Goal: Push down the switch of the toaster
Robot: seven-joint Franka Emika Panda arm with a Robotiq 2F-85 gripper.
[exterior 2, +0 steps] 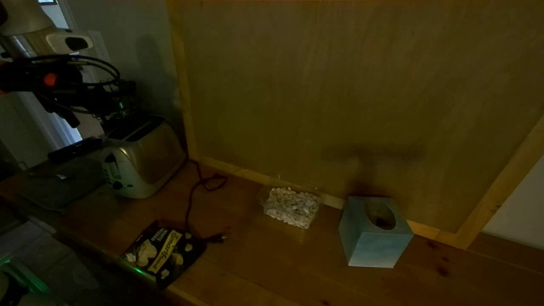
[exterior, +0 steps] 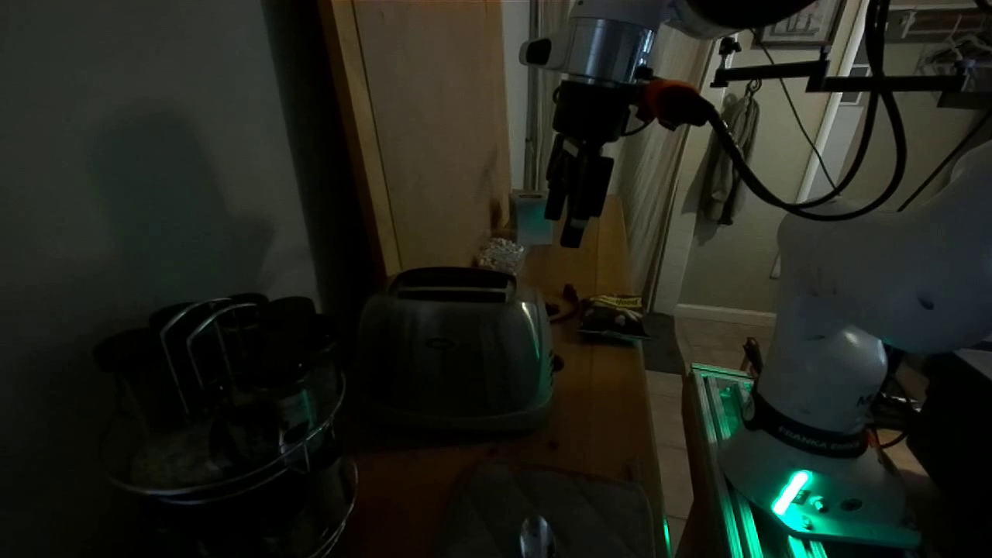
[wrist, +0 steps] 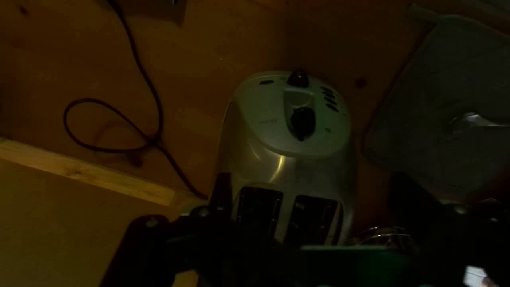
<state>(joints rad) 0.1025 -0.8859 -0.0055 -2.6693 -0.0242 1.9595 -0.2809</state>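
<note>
The brushed-silver toaster stands upright on the wooden counter in both exterior views. In the wrist view the toaster shows its pale control end and two dark slots. Its black switch lever sits at the slot-side end of its groove, with a dark round dial beyond it. The lever also shows in an exterior view. My gripper points down, above and apart from the toaster. In the wrist view the gripper is open, its dark fingers wide apart with nothing between them.
A wire rack with dark-lidded jars stands beside the toaster. A grey pot holder carries a spoon. A snack bag, power cord, clear box of pale pieces and blue tissue box lie along the counter.
</note>
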